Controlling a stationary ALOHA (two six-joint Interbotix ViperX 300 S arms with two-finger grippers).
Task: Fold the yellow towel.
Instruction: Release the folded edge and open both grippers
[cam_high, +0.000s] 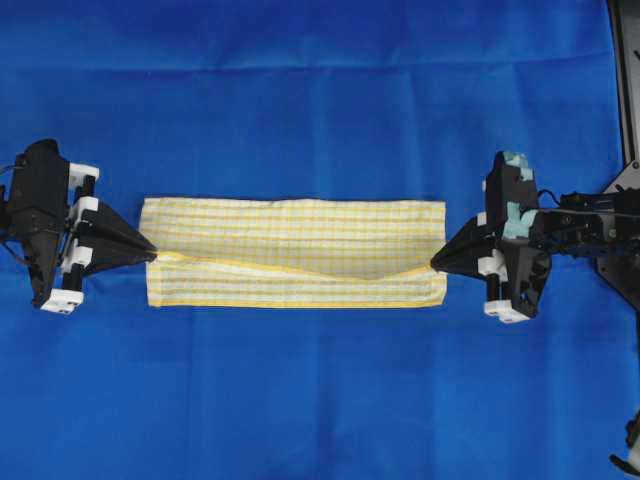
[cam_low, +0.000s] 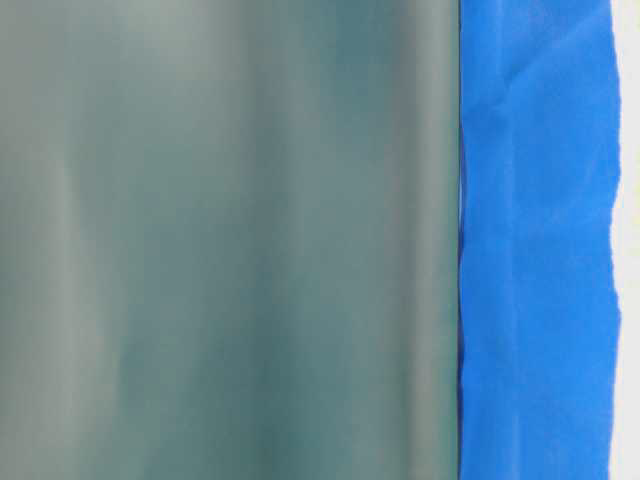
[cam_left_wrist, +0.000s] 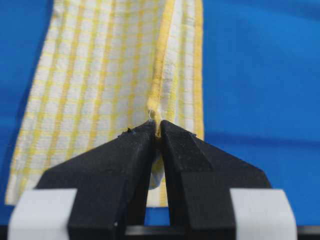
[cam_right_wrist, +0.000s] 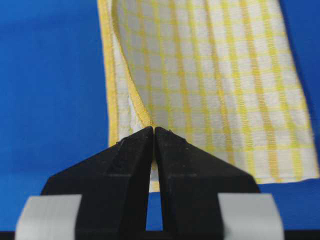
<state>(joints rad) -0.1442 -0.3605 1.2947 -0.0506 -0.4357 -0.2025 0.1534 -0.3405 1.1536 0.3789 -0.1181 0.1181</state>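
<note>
A blue cloth (cam_high: 320, 100) covers the whole desk, smooth apart from a few soft creases running across the upper part of the overhead view; in the table-level view it shows only as a wrinkled blue strip along the right edge, the rest of that frame being filled by a blurred grey-green surface (cam_low: 220, 240) I cannot identify. In the middle of the overhead view lies the yellow towel (cam_high: 290, 235), a long, narrow band stretched from left to right, already folded over on itself so that a yellow hemmed edge runs along its length, sagging a little below centre and rising toward both ends. At the left end the left claw (cam_high: 150, 252) has its dark fingers pressed together on that hem, right at the towel's short edge; the left wrist view shows the two tips meeting with the yellow seam pinched between them and the checked cloth running away toward the top of the frame. At the right end the right claw (cam_high: 437, 264) is likewise clamped on the towel, its tips closed on the hem at the opposite short edge, as the right wrist view shows. The two arms face each other across the towel from the left and right sides.
</note>
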